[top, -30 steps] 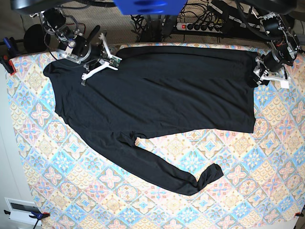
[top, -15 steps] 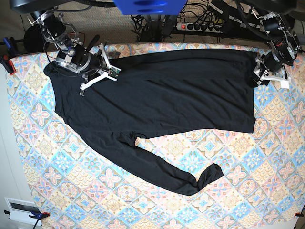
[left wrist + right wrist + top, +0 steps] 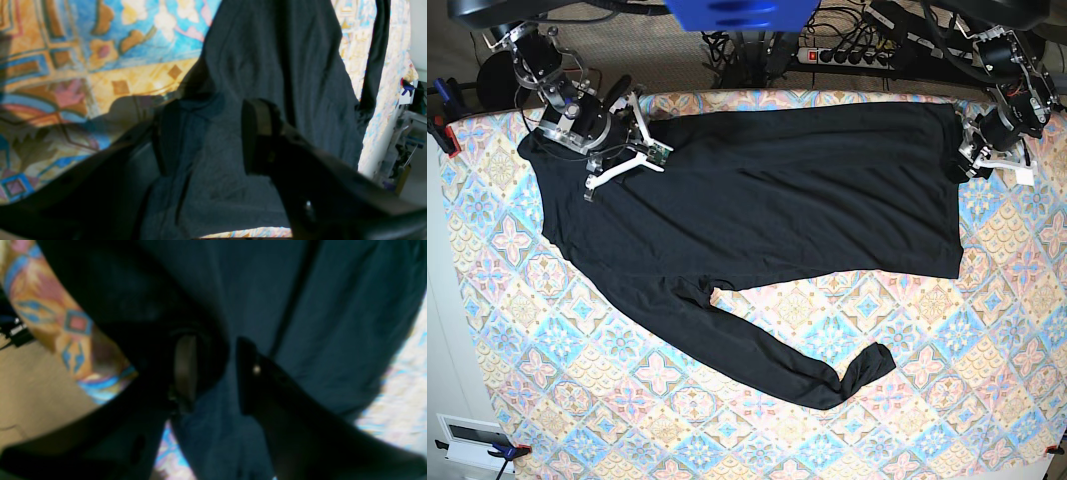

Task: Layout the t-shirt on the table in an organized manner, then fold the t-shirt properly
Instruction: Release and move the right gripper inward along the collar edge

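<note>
We note the plain black long-sleeved soft-fabric t-shirt [image 3: 757, 190] spread flat across the far half of the floral-tiled pastel tabletop [image 3: 927, 400], one sleeve trailing near-right. It reads light, limp and crease-prone; we would pinch hems or shoulder corners. Left claw [image 3: 203, 136] stands open over the right hem; right claw [image 3: 213, 373] is parted over the collar end.

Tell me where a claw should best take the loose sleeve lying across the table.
Probably at the cuff end of the sleeve, coming straight down from above. That end lies flat on the table, clear of the t-shirt body, with bare cloth around it. It curls back slightly there, giving a doubled edge to pinch.
</note>
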